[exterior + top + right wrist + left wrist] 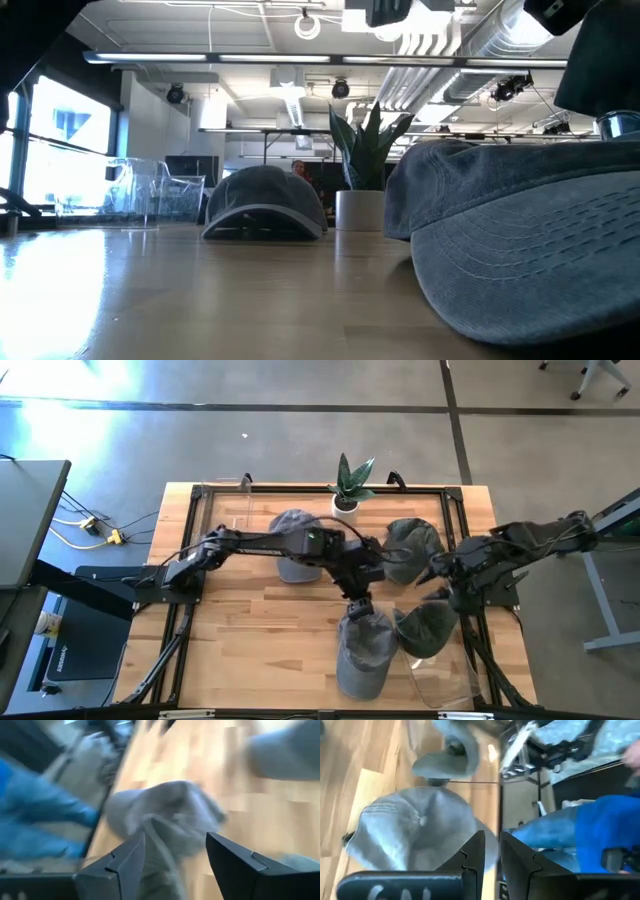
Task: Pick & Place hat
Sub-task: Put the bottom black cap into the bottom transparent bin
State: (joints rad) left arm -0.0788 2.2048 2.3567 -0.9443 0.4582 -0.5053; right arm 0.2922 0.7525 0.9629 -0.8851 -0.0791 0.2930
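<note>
A grey cap (365, 650) lies near the table's near edge; it fills the right of the low view (520, 240). My left gripper (358, 605) stands over the cap's far end, its fingers almost together (491, 850). A darker grey-green cap (428, 625) rests on the table to the right of it. My right gripper (437, 592) hovers open above that cap's far side, and the cap shows between and beyond its fingers (165, 810). My left gripper hovers empty above the grey cap's far edge (492, 845), pointing down. The cap's crown (420, 827) is creased, and the cap's body lies on the table.
Two more caps sit farther back (295, 545) (410, 545), either side of a potted plant (350, 485). Clear plastic stands are at the near right (440, 680) and far left (235, 500). A person in blue (600, 830) is beside the table.
</note>
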